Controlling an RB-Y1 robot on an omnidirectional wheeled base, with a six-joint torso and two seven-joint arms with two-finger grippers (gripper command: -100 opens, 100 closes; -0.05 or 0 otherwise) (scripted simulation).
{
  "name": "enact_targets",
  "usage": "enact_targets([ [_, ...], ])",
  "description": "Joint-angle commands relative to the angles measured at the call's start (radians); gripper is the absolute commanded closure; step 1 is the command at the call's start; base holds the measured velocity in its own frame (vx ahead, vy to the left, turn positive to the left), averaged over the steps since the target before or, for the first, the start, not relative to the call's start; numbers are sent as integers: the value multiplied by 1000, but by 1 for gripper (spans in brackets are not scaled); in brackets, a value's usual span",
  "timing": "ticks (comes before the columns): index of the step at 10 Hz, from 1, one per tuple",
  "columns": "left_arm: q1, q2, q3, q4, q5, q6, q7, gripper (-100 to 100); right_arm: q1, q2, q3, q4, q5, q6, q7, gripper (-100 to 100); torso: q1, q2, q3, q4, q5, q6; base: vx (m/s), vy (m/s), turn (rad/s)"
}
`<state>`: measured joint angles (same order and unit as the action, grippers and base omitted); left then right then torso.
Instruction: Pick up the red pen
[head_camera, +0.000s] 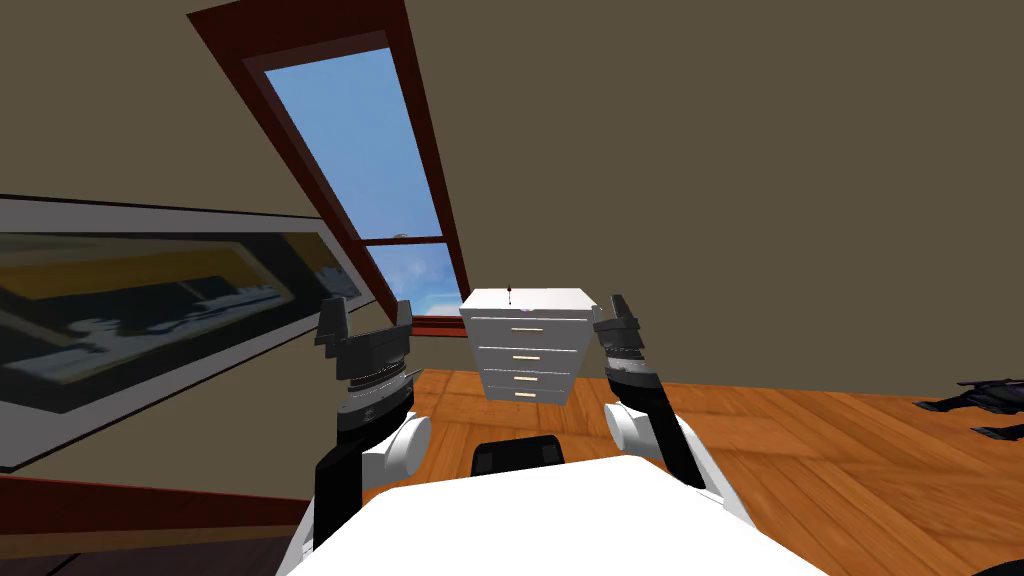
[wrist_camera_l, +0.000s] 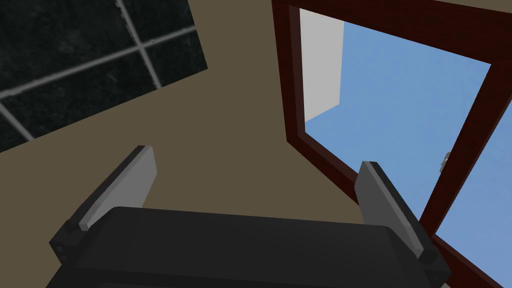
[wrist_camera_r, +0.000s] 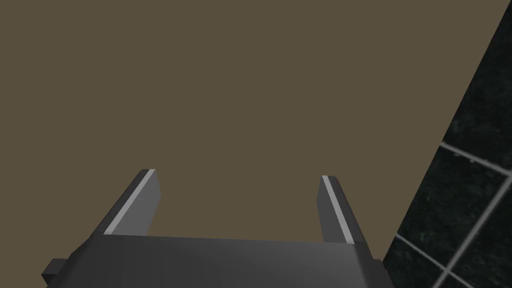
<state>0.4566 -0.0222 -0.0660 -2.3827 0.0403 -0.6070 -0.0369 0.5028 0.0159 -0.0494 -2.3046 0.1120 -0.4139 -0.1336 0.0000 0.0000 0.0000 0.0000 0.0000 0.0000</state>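
Note:
A small dark red pen (head_camera: 510, 294) stands upright on top of a white chest of drawers (head_camera: 528, 345) against the far wall, some way ahead of me. My left gripper (head_camera: 366, 317) is raised to the left of the chest, open and holding nothing; its fingers (wrist_camera_l: 130, 182) stand wide apart in the left wrist view. My right gripper (head_camera: 619, 318) is raised to the right of the chest, open and holding nothing, its fingers (wrist_camera_r: 141, 202) spread in the right wrist view.
The chest has several drawers with pale handles. A dark-framed window (head_camera: 375, 190) lies behind it to the left, and a large framed picture (head_camera: 150, 300) hangs on the left wall. Wooden floor (head_camera: 820, 450) lies between me and the chest. A dark object (head_camera: 985, 400) lies on the floor at far right.

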Motion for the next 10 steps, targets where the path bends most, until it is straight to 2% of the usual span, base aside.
enact_targets([
  [1,0,0,0,0,0,0,0,0,2,-39,-8,10,13,-5,-3,-100,0,0,0,0,0,0,-3,18,22],
  [4,0,0,0,0,0,0,0,0,12,-129,-42,50,66,-25,-14,-100,3,0,0,0,1,0,-6,60,41],
  [8,0,0,0,0,0,0,0,0,31,-253,-121,134,181,-75,-39,-100,7,2,1,0,2,0,-24,104,63],
  [9,0,0,0,0,0,0,0,0,31,-253,-121,134,190,-75,-39,-100,7,3,2,1,2,0,-15,73,21],
  [10,0,0,0,0,0,0,0,0,37,-284,-145,159,228,-91,-47,-100,5,2,1,0,1,0,-12,75,52],
])
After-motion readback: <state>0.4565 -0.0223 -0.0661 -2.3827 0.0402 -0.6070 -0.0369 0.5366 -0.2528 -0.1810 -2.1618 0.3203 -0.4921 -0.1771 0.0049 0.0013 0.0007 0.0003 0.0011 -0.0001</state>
